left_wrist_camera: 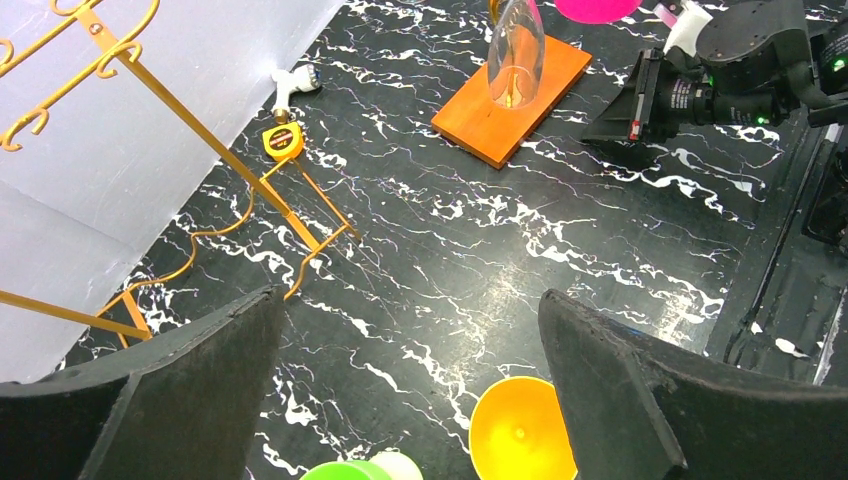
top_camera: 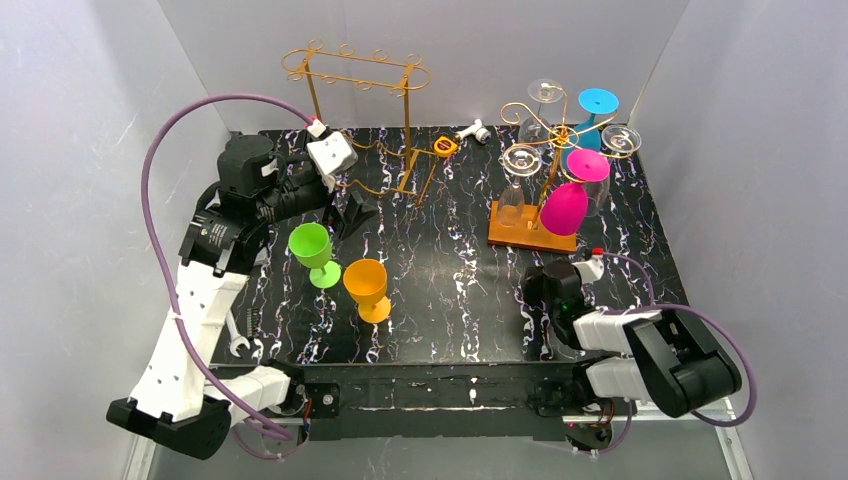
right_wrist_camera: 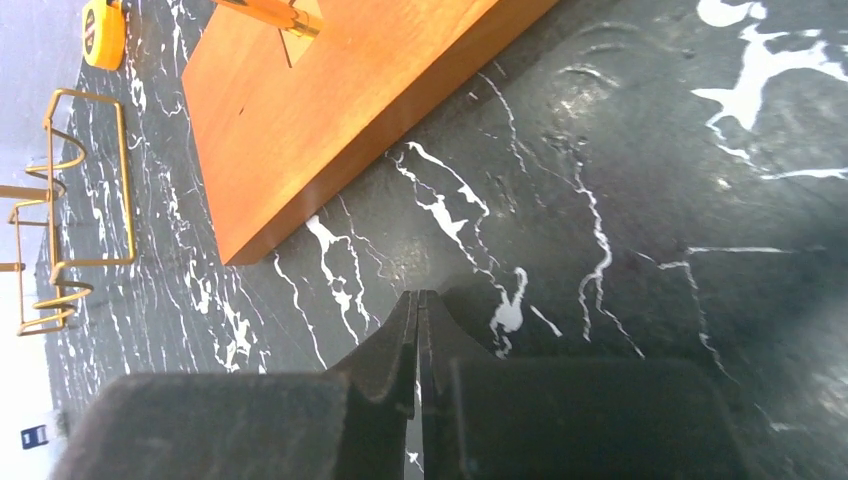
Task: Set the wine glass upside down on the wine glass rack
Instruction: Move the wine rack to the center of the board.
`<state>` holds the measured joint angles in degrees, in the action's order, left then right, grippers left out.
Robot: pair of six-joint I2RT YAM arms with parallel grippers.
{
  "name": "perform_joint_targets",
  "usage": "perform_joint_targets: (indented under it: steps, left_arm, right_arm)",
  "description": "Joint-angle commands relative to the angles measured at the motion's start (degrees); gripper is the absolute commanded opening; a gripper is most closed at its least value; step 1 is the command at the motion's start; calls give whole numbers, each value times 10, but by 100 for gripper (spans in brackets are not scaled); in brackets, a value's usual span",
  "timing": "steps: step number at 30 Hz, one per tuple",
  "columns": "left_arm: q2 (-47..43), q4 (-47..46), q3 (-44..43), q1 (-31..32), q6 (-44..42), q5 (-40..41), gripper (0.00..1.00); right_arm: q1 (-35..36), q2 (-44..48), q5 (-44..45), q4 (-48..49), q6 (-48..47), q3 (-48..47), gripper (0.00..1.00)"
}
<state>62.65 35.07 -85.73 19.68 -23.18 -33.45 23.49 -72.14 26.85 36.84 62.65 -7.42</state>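
Note:
A green wine glass [top_camera: 311, 250] and an orange wine glass [top_camera: 366, 285] stand upright on the black marble table, left of centre. My left gripper [top_camera: 355, 212] is open and empty, hovering just behind them. In the left wrist view both rims show low between its fingers: orange glass [left_wrist_camera: 515, 430], green glass [left_wrist_camera: 345, 470], left gripper [left_wrist_camera: 410, 300]. A gold rack on a wooden base [top_camera: 530, 228] at the back right holds a pink glass [top_camera: 567, 205], a blue glass [top_camera: 597, 105] and clear glasses upside down. My right gripper [top_camera: 533, 297] is shut and empty, low over the table [right_wrist_camera: 418, 297].
An empty tall gold wire rack [top_camera: 360, 75] stands at the back left. A yellow tape measure [top_camera: 445, 146] and a small white object [top_camera: 472, 130] lie to the right of it. A wrench [top_camera: 238, 335] lies at the front left. The wooden base [right_wrist_camera: 320, 110] is just beyond my right gripper.

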Motion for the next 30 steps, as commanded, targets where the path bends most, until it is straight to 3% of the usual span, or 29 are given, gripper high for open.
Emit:
perform_joint_targets:
  steps: [1,9,30]
  left_arm:
    - [4,11,-11,0,-6,-2,98]
    - [8,6,-16,0,-4,3,98]
    - [13,5,-17,1,-20,-1,98]
  right_arm:
    - [-17,-38,-45,40,5,-26,4]
    - [-66,-64,-71,86,58,-8,3]
    - [-117,-167,-104,146,56,-70,1]
